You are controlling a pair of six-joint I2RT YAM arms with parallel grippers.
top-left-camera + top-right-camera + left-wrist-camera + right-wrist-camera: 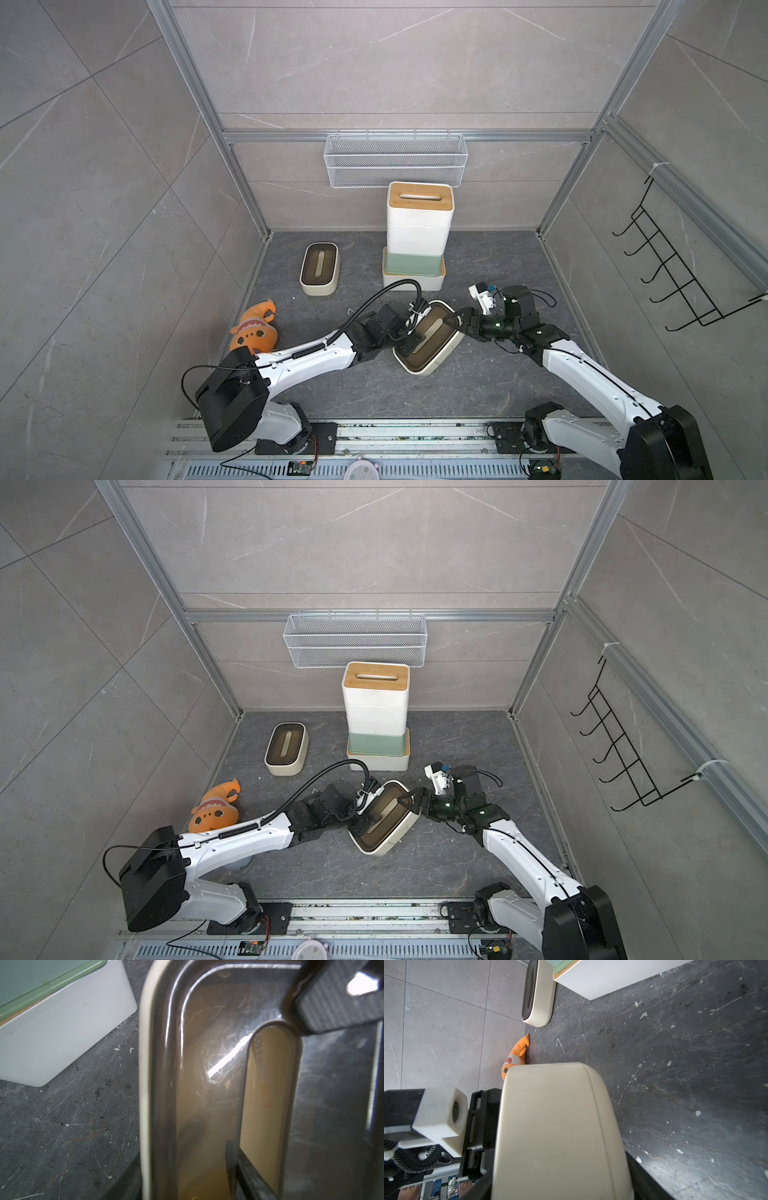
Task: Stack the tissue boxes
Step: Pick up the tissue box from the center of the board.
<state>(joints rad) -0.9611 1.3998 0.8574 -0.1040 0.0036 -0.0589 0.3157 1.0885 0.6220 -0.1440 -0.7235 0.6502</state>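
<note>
Rounded, glossy-lidded cream box (430,351) is clamped at its slot by the left gripper (409,330); its end is straddled by the right gripper (457,326), grip undeterminable.

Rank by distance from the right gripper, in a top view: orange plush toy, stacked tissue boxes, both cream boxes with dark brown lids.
From the right gripper:
1. Tilted cream box with dark brown lid, at its fingertips.
2. Tall stack of tissue boxes, behind.
3. Lone cream box, back left.
4. Orange plush toy, left wall.
</note>
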